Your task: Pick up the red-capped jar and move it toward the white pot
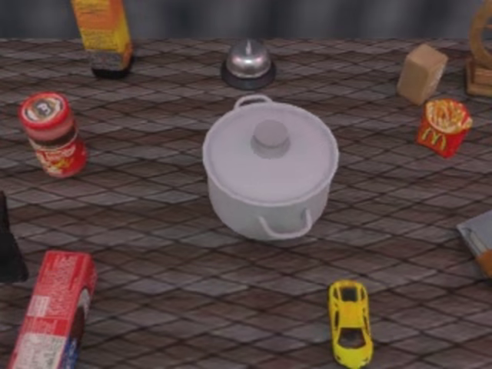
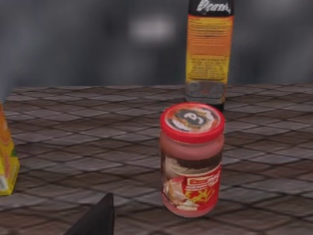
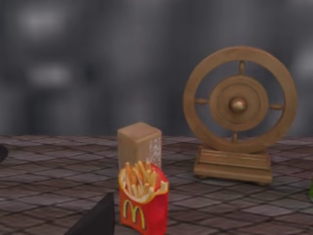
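The small red-capped jar (image 1: 53, 135) with dark brown contents and a red-and-yellow label stands upright on the tiled brown worktop (image 1: 154, 231) at about nine o'clock from the large round white lidded pot (image 1: 269, 171), well apart from it. The pot sits near the worktop's middle. The left end effector (image 1: 11, 246) shows only as a dark shape at the left edge, at about six o'clock from the jar; whether it is open or closed I cannot tell. Nothing grips the jar.
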You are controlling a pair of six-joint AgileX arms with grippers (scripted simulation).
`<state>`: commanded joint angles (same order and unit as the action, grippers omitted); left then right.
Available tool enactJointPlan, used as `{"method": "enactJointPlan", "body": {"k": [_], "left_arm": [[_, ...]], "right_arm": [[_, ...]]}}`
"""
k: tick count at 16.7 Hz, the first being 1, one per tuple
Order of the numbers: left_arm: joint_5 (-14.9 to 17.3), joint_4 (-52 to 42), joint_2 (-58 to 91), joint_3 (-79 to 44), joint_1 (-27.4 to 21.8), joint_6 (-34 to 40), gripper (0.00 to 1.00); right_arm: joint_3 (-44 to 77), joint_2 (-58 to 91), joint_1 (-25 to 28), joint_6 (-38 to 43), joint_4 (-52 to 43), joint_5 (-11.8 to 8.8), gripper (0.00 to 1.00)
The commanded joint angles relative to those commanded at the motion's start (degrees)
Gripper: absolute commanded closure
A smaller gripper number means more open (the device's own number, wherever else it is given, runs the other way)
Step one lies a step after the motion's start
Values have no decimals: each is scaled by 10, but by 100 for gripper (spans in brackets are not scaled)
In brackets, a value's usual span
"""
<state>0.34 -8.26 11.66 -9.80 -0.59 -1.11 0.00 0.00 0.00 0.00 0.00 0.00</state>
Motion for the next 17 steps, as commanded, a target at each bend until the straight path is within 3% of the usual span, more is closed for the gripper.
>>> {"method": "enactJointPlan", "body": {"k": [7, 17], "left_arm": [[11, -228, 335, -284, -15, -26, 0], [14, -589, 925, -835, -18, -60, 0]], "right_arm": [[0, 0, 0, 0, 0, 0, 0], [0, 0, 0, 0, 0, 0, 0]]}}
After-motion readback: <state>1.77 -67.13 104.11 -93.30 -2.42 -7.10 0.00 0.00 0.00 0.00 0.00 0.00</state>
